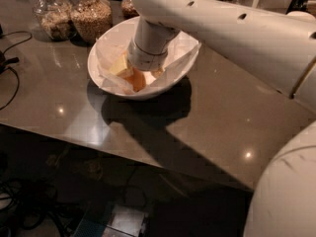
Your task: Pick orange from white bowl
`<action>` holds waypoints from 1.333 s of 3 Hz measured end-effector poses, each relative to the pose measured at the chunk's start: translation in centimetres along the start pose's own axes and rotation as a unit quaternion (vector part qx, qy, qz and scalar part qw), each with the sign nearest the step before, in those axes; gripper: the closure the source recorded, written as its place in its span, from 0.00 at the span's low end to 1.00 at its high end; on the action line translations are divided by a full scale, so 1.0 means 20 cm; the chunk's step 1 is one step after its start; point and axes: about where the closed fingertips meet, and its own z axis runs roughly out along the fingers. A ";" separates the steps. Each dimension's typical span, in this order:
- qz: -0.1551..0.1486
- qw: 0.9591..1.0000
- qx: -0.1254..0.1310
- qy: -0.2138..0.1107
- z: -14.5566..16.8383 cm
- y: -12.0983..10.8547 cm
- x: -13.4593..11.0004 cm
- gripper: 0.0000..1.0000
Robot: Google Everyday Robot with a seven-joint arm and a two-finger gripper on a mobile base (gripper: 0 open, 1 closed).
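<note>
While the arm (222,28) reaches down into the white bowl (97,69), we see its gripper (141,72) right over the orange (138,81) (lying on crumpled paper (111,53)); whether it grips anything we cannot tell.

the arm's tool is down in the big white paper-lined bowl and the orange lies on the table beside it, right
Not quite. The camera view shows the round orange fruit inside the large glossy white bowl, on its crumpled white paper lining, not on the table beside it. The rest holds: the arm's tool is down in that bowl, just above the orange.
</note>
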 end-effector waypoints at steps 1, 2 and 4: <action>-0.002 1.000 0.009 -0.003 -0.01 0.00 0.03 0.34; -0.002 1.000 0.009 -0.003 -0.04 0.01 0.02 0.57; -0.053 0.996 -0.019 -0.062 -0.15 0.07 -0.01 1.00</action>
